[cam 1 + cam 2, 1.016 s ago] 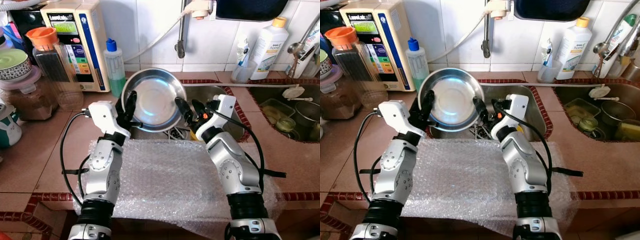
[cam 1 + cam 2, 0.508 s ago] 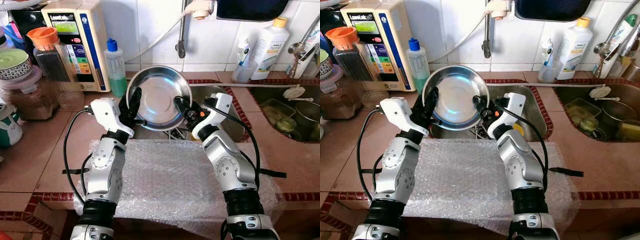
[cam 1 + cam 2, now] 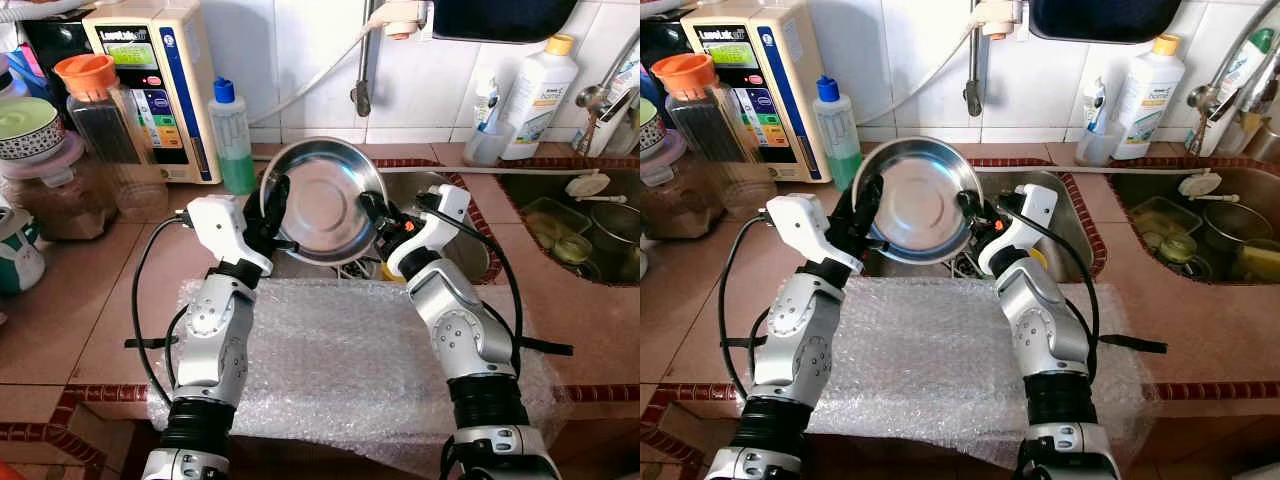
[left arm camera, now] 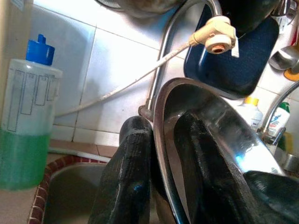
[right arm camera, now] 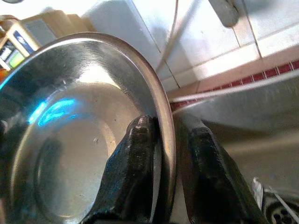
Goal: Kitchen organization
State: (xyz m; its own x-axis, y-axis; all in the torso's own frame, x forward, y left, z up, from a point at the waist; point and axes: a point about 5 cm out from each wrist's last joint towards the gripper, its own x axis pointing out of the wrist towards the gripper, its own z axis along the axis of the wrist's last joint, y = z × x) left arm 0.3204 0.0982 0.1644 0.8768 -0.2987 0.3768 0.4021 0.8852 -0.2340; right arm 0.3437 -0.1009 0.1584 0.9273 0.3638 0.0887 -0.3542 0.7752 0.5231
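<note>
both arms reach forward over the bubble wrap [image 3: 340, 360] toward the sink [image 3: 455, 215]. the left gripper [image 3: 272, 205] and right gripper [image 3: 375, 215] each pinch opposite rims of the steel bowl [image 3: 325, 200] — one finger inside, one outside — holding it tilted up, raised above the sink's edge.
</note>
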